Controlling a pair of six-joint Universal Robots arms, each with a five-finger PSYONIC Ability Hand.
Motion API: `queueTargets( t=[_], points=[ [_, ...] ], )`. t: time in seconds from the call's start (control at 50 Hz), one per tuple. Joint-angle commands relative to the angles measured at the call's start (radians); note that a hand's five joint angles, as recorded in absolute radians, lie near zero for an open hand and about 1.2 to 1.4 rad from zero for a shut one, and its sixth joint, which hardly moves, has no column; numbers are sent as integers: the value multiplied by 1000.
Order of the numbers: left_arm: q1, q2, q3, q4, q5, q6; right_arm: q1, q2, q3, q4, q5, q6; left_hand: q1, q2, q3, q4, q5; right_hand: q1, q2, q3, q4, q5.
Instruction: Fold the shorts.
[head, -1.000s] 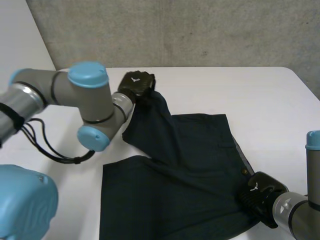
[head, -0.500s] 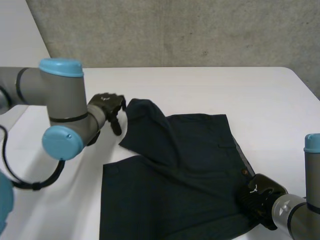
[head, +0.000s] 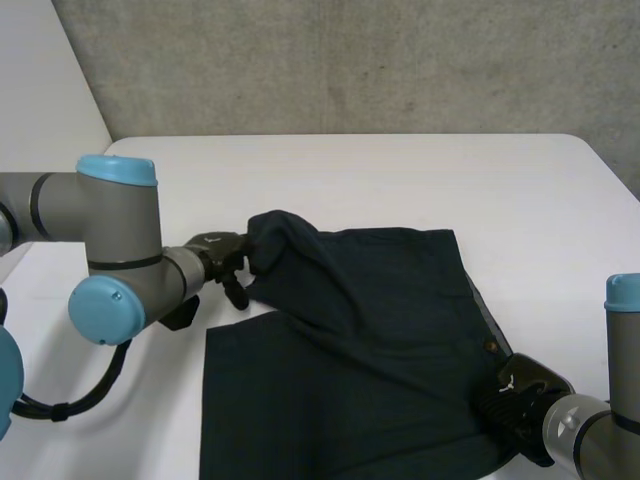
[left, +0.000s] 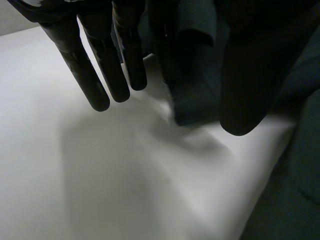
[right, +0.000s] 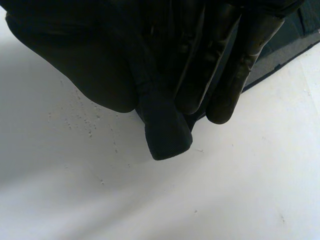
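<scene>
On a white table, we are folding dark shorts.
The shorts are lying from centre to lower middle of the frame, waistband at right. Our left hand, left of centre, is open around a bunched leg end, with the rest of the cloth stretching rightward from it. Our right hand, lower right, is pinching the waistband corner.

Head view: soft, even light, white table bright but not blown out, no glare; the dark shorts show only faint fold shading. Wrist views are high contrast: left hand and right hand read as near-black silhouettes against the lit tabletop, surface detail mostly lost.
</scene>
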Motion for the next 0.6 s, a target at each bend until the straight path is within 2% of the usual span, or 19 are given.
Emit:
queueTargets(
  t=[0.02,0.22,0.28,0.4,0.6],
  points=[
    [-8,1,5,9,15,-6,0,0,2,0,0,0,107,108,109,102,109,421,207,201,204,221],
    [-9,-19,14,13,15,0,0,0,5,-1,-1,0,236,237,238,231,238,421,207,201,204,221],
    [-9,-33,18,19,15,3,0,0,5,-1,-1,0,359,360,361,354,361,421,207,201,204,221],
    [-12,-50,25,33,-18,15,0,0,7,-3,-1,0,789,791,792,785,792,421,207,201,204,221],
    [-31,9,-6,29,-127,104,2,0,4,-9,0,0,790,792,792,786,793,421,207,201,204,221]
  ],
)
